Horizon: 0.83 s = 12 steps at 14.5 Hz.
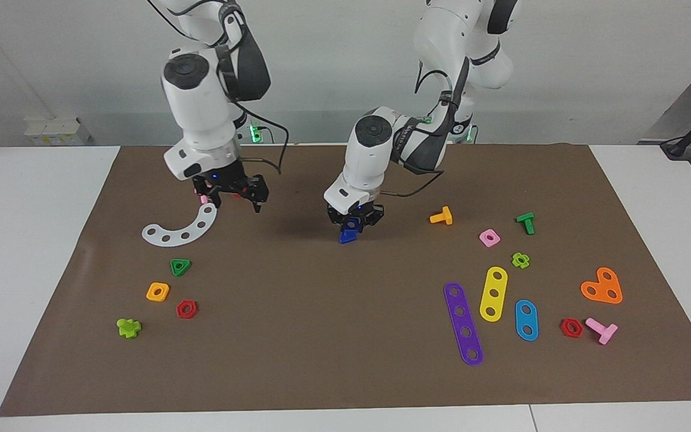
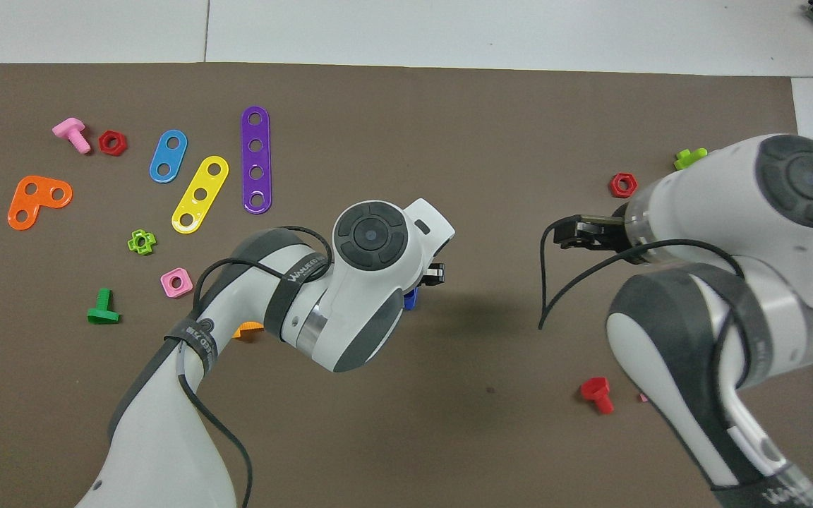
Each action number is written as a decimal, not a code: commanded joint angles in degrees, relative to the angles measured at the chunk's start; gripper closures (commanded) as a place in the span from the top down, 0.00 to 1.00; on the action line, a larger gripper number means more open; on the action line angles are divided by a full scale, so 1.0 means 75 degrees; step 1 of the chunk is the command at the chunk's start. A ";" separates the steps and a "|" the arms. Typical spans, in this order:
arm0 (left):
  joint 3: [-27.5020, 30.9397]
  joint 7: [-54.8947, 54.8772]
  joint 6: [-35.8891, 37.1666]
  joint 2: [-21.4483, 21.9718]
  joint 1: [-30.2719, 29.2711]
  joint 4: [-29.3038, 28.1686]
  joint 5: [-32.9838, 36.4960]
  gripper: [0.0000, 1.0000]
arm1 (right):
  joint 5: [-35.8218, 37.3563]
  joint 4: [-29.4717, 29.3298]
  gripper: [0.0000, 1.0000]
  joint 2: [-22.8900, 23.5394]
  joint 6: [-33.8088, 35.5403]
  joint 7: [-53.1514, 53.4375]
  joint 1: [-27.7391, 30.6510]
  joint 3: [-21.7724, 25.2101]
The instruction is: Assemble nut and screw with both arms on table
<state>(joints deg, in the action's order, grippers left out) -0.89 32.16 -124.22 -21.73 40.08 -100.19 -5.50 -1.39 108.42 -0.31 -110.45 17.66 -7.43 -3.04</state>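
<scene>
The left pincer (image 1: 354,223) is positioned low over the middle of the worktop (image 1: 321,336), a white surface overlaid with a large brown paper-like mat. Its fingers are closed on a small dark-blue plastic piece (image 1: 350,231), whose lower tip is seen at or just above the mat. The piece is taken to be the dark-blue toy screw with the triangular head, possibly with the dark-blue square nut already on it; the two cannot be told apart, because the pincer body covers most of the piece. In the overhead view only a blue edge (image 2: 411,299) is visible under the left wrist.

The right pincer (image 1: 231,191) is located toward the right arm's end of the worktop, well above the mat, with its fingers spread apart. A small pink part and a red part are seen at the pincer, but neither is touched. One end of a white curved perforated plastic strip (image 1: 179,230) lies directly below the right pincer.

Farther from the robots than the strip, a green triangular nut (image 1: 180,267), an orange-yellow square nut (image 1: 158,291), a red hexagonal nut (image 1: 186,309) and a lime-green cross-shaped piece (image 1: 128,327) are laid out. Toward the left arm's end of the worktop, an orange screw (image 1: 441,216), a pink square nut (image 1: 489,238), a green screw (image 1: 526,222) and a purple four-hole strip (image 1: 463,323) are placed.
</scene>
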 commanded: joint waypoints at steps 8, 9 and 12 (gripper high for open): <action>0.0154 0.0341 -0.1155 -0.0068 0.0409 -0.0996 0.0346 0.00 | -0.0073 -0.2418 1.00 0.0193 0.2162 -0.1792 0.0943 -0.0040; 0.0154 0.0341 -0.1284 -0.0056 0.0409 -0.1113 0.0346 0.00 | -0.0072 -0.2385 1.00 0.0193 0.2164 -0.1792 0.0943 -0.0040; 0.0154 0.0341 -0.1496 -0.0044 0.0433 -0.1243 0.0346 0.00 | -0.0072 -0.2187 1.00 0.0007 0.2350 -0.1826 0.0885 -0.0040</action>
<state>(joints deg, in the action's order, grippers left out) -0.65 33.45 -132.91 -22.58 42.20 -107.29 -4.28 -1.86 92.60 -0.55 -94.57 5.65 -1.14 -2.99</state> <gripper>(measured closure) 0.529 0.000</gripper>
